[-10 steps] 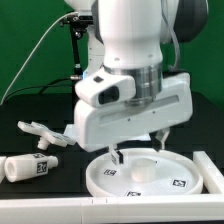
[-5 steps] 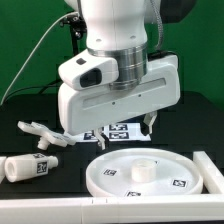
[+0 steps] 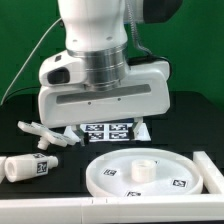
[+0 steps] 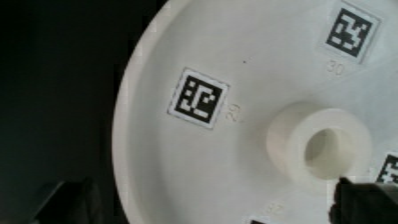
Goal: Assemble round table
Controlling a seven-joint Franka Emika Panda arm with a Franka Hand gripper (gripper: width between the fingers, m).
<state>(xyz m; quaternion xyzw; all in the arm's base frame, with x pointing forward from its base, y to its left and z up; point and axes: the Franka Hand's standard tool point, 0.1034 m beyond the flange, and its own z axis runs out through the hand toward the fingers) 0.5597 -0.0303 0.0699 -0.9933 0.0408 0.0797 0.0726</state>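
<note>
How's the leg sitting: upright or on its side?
On its side. The leg lies flat, long axis level, apart from the disc.

Marker board (image 3: 112,130) partly behind the arm (image 3: 100,50); disc (image 4: 214,60) past wrist-view edges.

Smooth white plastic disc (image 3: 105,176), matt plastic leg (image 3: 22,168), black matt tabletop (image 3: 70,170), glossy white robot casing (image 3: 100,100)

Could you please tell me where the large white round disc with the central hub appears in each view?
Exterior view: the large white plastic round disc lies flat at the exterior view's lower right.
Wrist view: the disc fills most of the picture, seen close up and at a slant.
Shared landmark: its raised central hub.
</note>
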